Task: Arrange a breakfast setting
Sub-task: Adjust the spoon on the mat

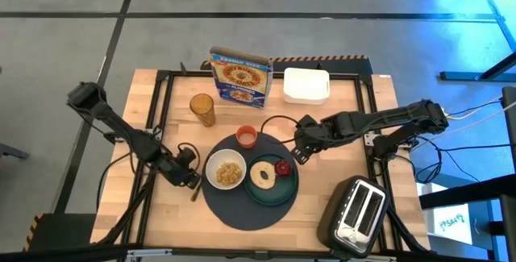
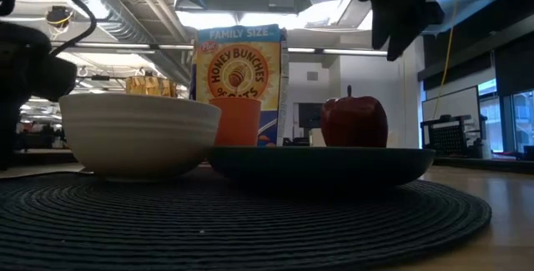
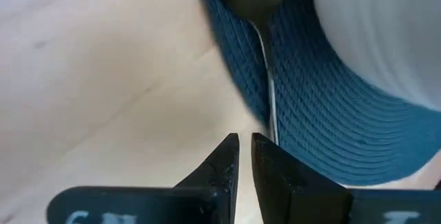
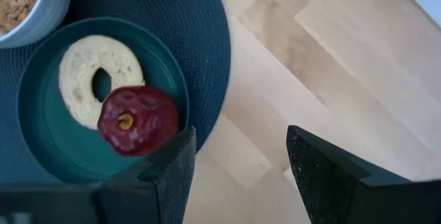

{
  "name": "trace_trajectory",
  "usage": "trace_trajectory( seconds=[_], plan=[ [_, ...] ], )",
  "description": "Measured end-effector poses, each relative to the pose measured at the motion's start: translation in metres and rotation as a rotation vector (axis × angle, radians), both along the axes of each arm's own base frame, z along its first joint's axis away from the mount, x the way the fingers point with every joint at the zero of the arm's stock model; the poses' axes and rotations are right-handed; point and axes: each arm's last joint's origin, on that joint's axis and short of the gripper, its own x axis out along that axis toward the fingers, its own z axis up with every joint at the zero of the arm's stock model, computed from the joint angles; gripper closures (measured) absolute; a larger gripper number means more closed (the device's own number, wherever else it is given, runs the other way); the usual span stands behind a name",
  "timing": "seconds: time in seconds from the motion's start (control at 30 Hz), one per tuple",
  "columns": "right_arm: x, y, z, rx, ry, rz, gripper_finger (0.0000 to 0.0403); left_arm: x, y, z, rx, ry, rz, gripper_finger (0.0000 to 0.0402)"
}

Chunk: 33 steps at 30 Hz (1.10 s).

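Observation:
On the round dark-grey placemat stand the white bowl of cereal and the teal plate. The plate carries the tan bagel and the dark-red fruit. The orange cup stands at the mat's far rim. The spoon lies with its handle over the mat's left rim. My left gripper is shut over the handle's middle. My right gripper hangs open above bare table, right of the plate, with nothing between its fingers. My left gripper comes slanting down from the table's left, along the spoon. The spoon handle's middle runs in behind one fingertip, beside the slit between the fingers; I cannot tell whether the gripper touches it. The spoon lies flat on mat and table.
A blue cereal box, a white lidded container and a glass of amber drink stand along the far side. A black-and-silver toaster sits at the near right corner. A dark cable loops behind the cup.

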Motion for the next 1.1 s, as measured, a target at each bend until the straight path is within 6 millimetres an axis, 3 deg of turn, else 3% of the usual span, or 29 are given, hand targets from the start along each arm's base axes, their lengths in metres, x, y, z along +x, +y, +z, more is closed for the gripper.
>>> trace_trajectory(
  seconds=[0.37, 0.53, 0.77, 1.1],
  plan=[
    [0.000, 0.002, 0.000, 0.005, 0.000, 0.013, 0.0187, 0.017, -0.026, -0.009, -0.058, 0.008, -0.098, 0.0368],
    [0.002, 0.002, 0.001, 0.002, -0.020, 0.035, 0.0187, 0.028, -0.037, -0.008, -0.136, -0.089, -0.116, 0.0368],
    [0.007, 0.003, 0.002, 0.000, -0.069, 0.063, 0.0187, 0.036, -0.038, 0.000, -0.104, -0.240, -0.051, 0.0368],
    [0.007, 0.003, 0.003, 0.003, -0.070, 0.079, 0.0187, 0.033, -0.041, 0.004, -0.096, -0.149, -0.055, 0.0391]
  ],
)
